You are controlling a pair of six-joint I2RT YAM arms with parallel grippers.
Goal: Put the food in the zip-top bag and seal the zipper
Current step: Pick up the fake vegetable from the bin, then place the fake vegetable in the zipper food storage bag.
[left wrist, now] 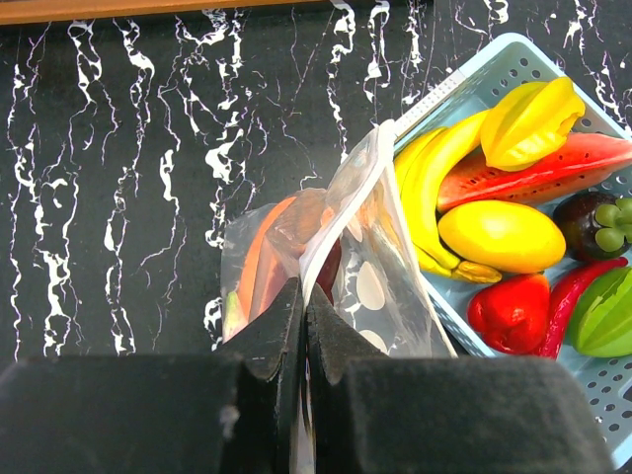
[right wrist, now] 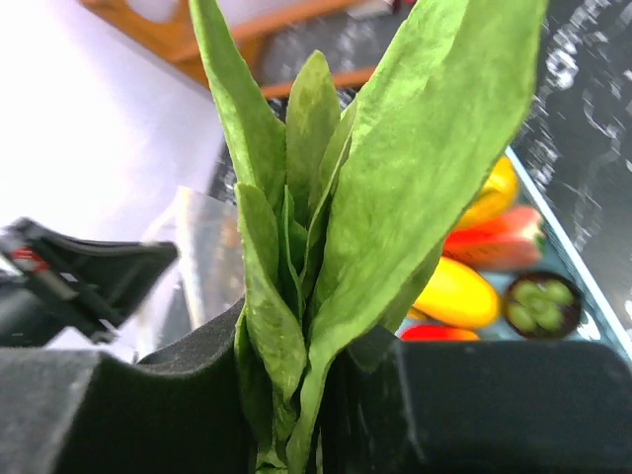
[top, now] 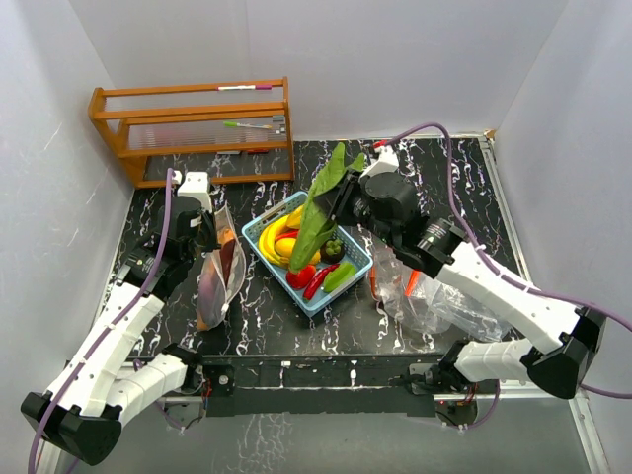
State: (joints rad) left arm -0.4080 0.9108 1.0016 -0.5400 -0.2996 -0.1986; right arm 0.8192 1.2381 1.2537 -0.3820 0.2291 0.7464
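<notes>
Food point(left wrist: 504, 235) is mostly not yet bagged, as far as can be judged. On the left, the zip-top bag point(left wrist: 367, 259) is pinched by its top edge in the fully closed left jaws and held upright on the table point(left wrist: 118, 197). A few orange and red pieces are seen inside it, just beyond the jaw tips. Right of those jaws, bananas point(left wrist: 434, 188), a watermelon slice point(left wrist: 553, 173) and a chilli point(left wrist: 573, 296) lie in the light-blue basket point(left wrist: 592, 395). Further right, leafy greens point(right wrist: 395, 197) are clamped around the middle in the right jaws, raised over the basket. Sealing is left to do.

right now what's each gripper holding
Left gripper: closed, pinching the zip-top bag.
Right gripper: closed on the leafy greens.
</notes>
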